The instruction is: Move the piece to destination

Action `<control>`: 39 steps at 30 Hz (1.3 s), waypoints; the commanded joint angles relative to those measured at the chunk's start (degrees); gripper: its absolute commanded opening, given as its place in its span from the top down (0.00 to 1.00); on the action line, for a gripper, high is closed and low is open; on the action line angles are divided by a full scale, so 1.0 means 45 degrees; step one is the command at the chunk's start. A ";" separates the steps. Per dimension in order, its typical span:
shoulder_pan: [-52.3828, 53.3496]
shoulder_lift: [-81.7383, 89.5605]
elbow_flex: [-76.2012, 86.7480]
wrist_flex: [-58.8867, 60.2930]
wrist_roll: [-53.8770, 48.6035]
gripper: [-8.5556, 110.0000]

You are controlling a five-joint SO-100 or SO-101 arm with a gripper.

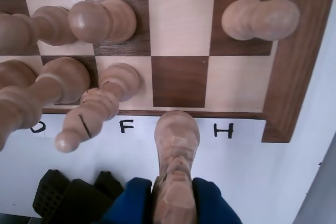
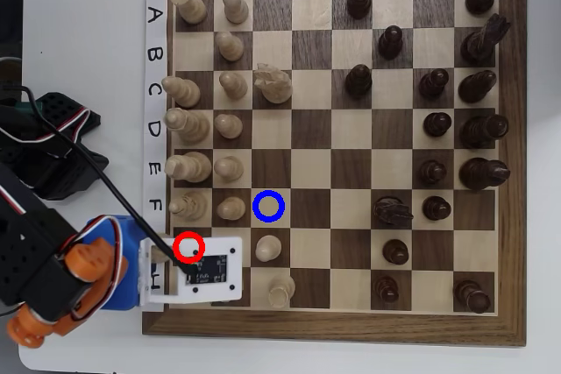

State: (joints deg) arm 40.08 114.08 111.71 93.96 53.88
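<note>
In the wrist view my gripper (image 1: 176,200) is shut on the piece, a pale cream knight (image 1: 177,140), between two blue jaws. The knight's round base points at the board's near edge, over the letter strip between F and H, in front of a bare dark square (image 1: 178,80). I cannot tell whether it rests on the board. In the overhead view the knight is hidden under my wrist's white plate (image 2: 206,269), beside the red ring (image 2: 188,247). The destination, a light square with a blue ring (image 2: 269,206), is empty, up and to the right of my wrist.
Cream pieces stand close by in the wrist view: a bishop (image 1: 89,111) and a pawn (image 1: 102,20) at left, another pawn (image 1: 260,18) at right. In the overhead view a cream pawn and a cream rook stand below the blue ring and the other cream knight (image 2: 273,85) above it.
</note>
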 commanded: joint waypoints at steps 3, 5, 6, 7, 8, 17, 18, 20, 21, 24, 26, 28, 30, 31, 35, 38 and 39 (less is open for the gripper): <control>0.0742 0.1680 -0.3555 0.0605 -0.1094 0.93; 0.0840 0.1914 -0.3867 0.0625 -0.1387 0.93; 0.0859 0.2012 -0.4043 0.0625 -0.1504 0.93; 0.0879 0.2090 -0.4219 0.0625 -0.1562 0.93; 0.0879 0.2148 -0.4395 0.0625 -0.1621 0.93; 0.0566 0.2773 -0.6348 0.0625 -0.1953 0.93; 0.0508 0.2930 -0.6387 0.0625 -0.2031 0.93; 0.0371 0.3262 -0.6387 0.0625 -0.2129 0.93; 0.0293 0.3418 -0.6367 0.0625 -0.2129 0.93; -0.0039 0.3809 -0.6289 0.0625 -0.2070 0.93; -0.0352 0.3945 -0.6426 0.0605 -0.1875 0.93; -0.0723 0.3984 -0.6699 0.0605 -0.1582 0.93; -0.1172 0.3965 -0.7031 0.0605 -0.1230 0.93; -0.1426 0.3926 -0.7148 0.0605 -0.1055 0.93; -0.2676 0.3574 -0.7617 0.0566 -0.0117 0.93; -0.3633 0.3301 -0.7715 0.0469 0.0605 0.93; -0.3945 0.3203 -0.7715 0.0430 0.0840 0.93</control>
State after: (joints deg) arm 31.55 124.10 89.21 96.06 50.71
